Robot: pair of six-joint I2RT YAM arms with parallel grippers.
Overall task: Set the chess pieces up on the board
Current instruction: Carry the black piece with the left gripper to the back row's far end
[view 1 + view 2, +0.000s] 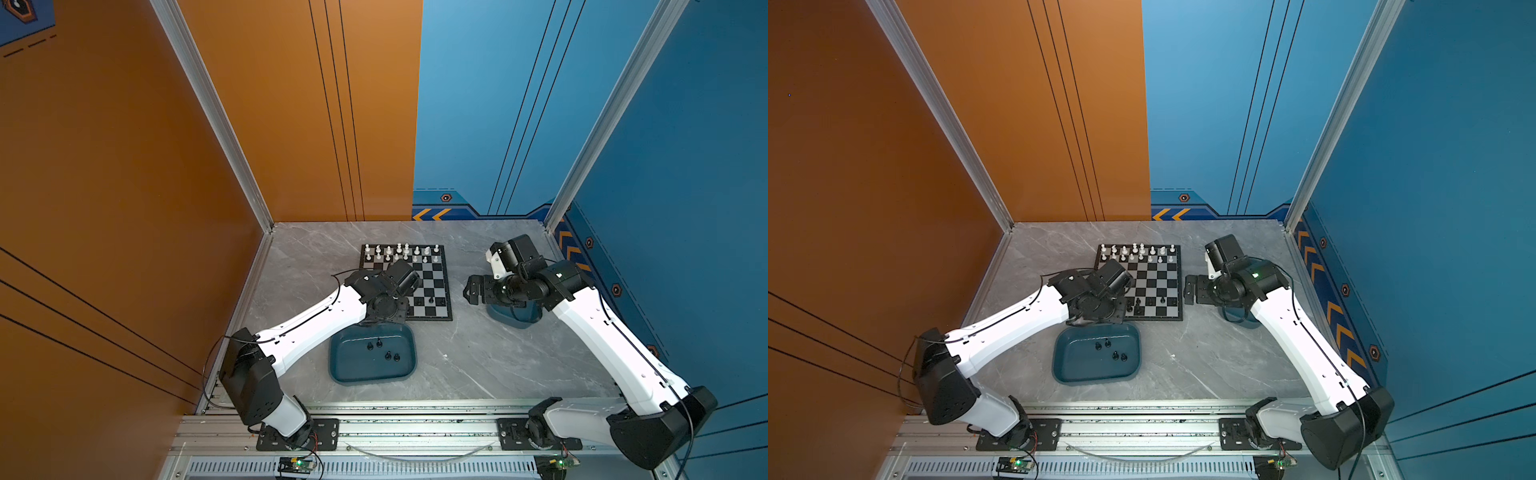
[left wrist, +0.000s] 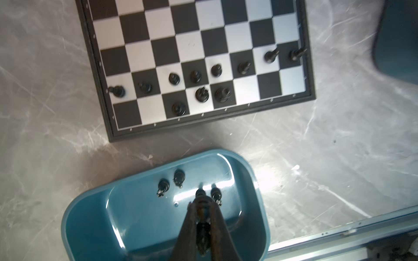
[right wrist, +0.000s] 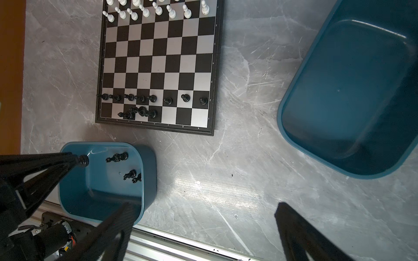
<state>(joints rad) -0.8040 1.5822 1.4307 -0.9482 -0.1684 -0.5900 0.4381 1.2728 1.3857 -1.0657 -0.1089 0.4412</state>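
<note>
I am pinching a black piece (image 3: 84, 160) in my left gripper (image 3: 77, 158) above the near tray (image 3: 149, 171). The next move should be lowering it upright onto a vacant near-row square of the board (image 3: 158, 65).

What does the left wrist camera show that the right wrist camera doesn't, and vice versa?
Only left wrist: an end-on look along the left gripper, fingers shut together over the near tray.
Only right wrist: the white pieces on the far rows of the board, the second tray with no pieces in its visible part, the open right gripper, and a black piece pinched at the left gripper's tip.
Both: the board, black pieces on its near rows, loose black pieces in the near tray.
</note>
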